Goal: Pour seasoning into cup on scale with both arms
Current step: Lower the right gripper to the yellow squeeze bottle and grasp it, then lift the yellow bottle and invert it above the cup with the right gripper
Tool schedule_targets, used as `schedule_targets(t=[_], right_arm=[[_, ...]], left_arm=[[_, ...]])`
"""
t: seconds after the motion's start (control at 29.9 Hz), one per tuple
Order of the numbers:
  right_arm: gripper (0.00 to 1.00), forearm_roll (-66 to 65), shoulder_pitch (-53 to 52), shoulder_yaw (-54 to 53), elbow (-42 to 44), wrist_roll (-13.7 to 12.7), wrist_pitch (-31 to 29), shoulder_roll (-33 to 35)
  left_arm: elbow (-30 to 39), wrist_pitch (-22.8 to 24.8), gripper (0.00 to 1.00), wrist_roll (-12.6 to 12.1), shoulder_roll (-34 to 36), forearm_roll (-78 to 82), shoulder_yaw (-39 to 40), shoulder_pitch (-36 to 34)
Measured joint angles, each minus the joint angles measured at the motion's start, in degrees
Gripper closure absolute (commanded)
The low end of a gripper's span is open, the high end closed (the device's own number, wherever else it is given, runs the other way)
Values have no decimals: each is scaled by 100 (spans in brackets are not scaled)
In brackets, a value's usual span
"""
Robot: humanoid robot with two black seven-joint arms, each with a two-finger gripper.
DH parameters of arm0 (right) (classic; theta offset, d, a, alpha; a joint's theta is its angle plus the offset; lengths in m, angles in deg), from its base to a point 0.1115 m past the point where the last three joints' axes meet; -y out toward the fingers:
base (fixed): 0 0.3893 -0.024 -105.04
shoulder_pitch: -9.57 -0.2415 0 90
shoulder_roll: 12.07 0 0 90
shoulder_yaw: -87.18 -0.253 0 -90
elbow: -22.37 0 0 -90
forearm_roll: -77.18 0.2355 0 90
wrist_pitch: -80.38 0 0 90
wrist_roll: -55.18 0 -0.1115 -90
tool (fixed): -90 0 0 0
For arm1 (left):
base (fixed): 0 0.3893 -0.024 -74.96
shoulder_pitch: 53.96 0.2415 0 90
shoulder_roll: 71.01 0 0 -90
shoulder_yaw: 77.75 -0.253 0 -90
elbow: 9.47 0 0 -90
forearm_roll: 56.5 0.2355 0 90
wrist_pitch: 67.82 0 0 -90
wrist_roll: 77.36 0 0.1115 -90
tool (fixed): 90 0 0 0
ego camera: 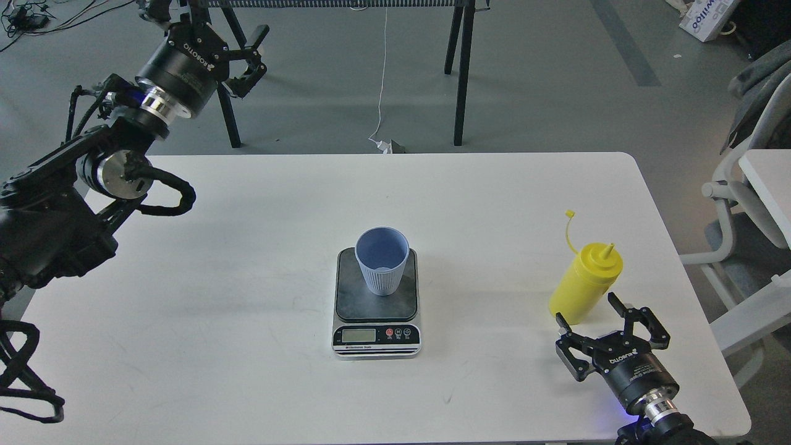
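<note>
The cup (383, 261) stands on the scale (377, 304) at table (247, 278) centre. The yellow bottle (585, 283) stands upright at three o'clock, the right claw (587, 312) released just beneath it. The left claw (254, 49), released, hangs at ten o'clock.

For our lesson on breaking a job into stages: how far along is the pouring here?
Done: the blue cup stands upright on the scale. In hand: the right hand is open just in front of the yellow bottle, not touching it; the bottle stands on the table, cap off its nozzle. The left hand is open, raised away. Left: grasping, lifting and pouring.
</note>
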Motion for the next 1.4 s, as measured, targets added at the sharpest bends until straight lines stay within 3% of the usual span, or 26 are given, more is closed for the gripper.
schedule_targets(t=[0.7,0.87,1.07,1.2,1.4], right_arm=[[8,362,-1058,111,809,-26,0,-502],[28,362,-1214,112,830,-28,0,-568],[34,355,-1271,112,814,-32,0,-573],[50,351,-1289,109,795,-36,0,-564],[51,337,-1305,102,795,-36,0,-558]], left_arm=[[15,0,0,2,3,-4,0,24],[15,0,0,2,1,-4,0,24],[16,0,0,8,2,-4,5,24],[24,0,0,17,2,-4,7,23],[26,0,0,29,1,-4,9,23]])
